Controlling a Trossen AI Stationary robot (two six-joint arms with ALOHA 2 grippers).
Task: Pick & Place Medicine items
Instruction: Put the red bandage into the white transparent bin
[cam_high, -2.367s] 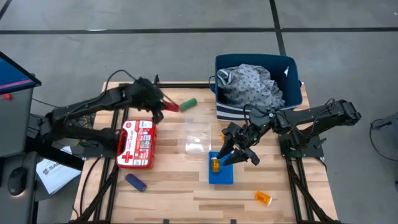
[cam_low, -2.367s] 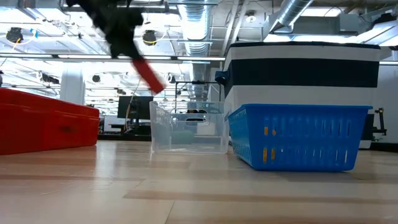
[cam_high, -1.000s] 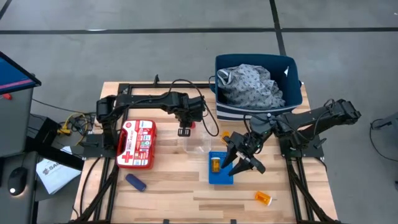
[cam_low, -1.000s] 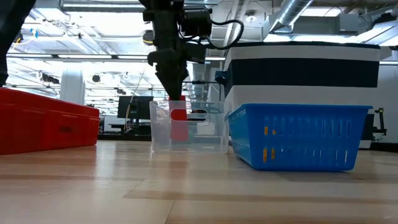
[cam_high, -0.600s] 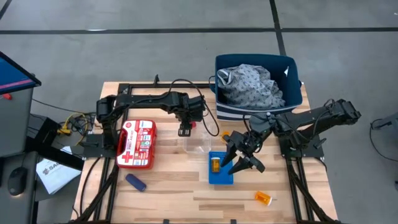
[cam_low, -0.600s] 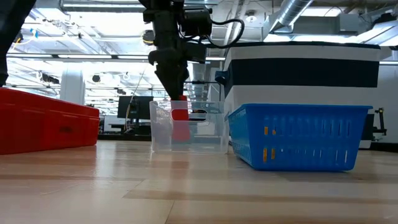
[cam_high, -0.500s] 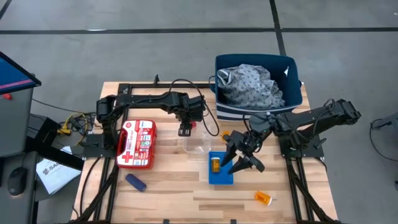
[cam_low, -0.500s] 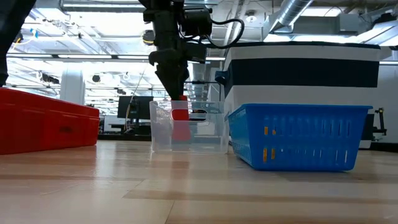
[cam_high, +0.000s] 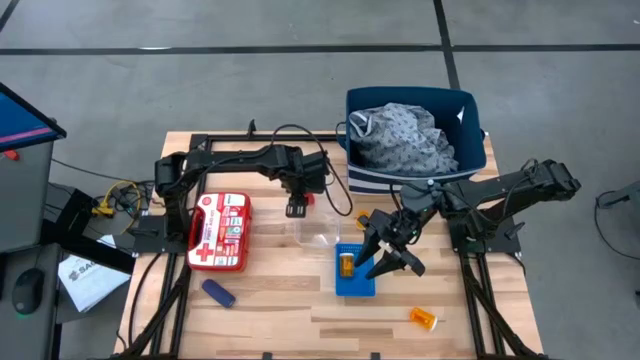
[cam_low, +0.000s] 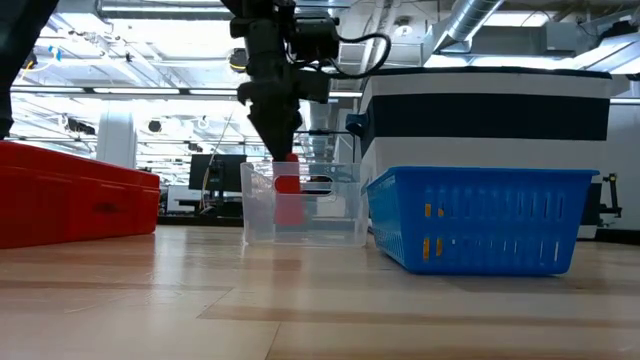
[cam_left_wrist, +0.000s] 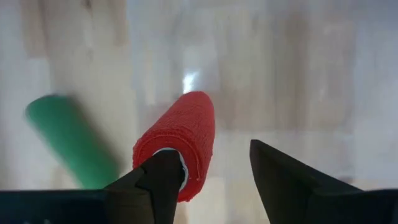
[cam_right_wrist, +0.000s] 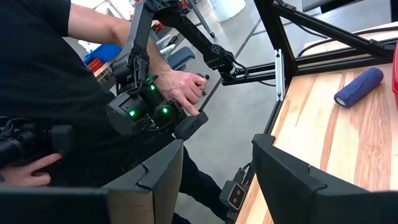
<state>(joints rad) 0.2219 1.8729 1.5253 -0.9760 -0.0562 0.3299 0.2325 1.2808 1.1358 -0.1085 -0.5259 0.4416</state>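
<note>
Hovering over the clear plastic bin (cam_high: 318, 228), the left gripper (cam_high: 297, 208) has its fingers (cam_left_wrist: 163, 180) spread, with the red tube (cam_left_wrist: 180, 140) leaning on one of them, so it looks let go. From table height that red tube (cam_low: 288, 199) stands upright inside the clear bin (cam_low: 305, 204), just under the gripper (cam_low: 276, 122). A green tube (cam_left_wrist: 69, 145) lies on the tabletop (cam_high: 270, 300) near it in the left wrist view. The right gripper (cam_high: 388, 260) hangs over the blue basket (cam_high: 355, 281) with fingers (cam_right_wrist: 283, 174) apart and empty; an orange pill bottle (cam_high: 346, 265) sits in that basket. Another orange bottle (cam_high: 424, 319) and a dark-blue tube (cam_high: 218, 292) lie on the wood, well apart. A person (cam_right_wrist: 56, 81) shows in the right wrist view holding a control handle.
</note>
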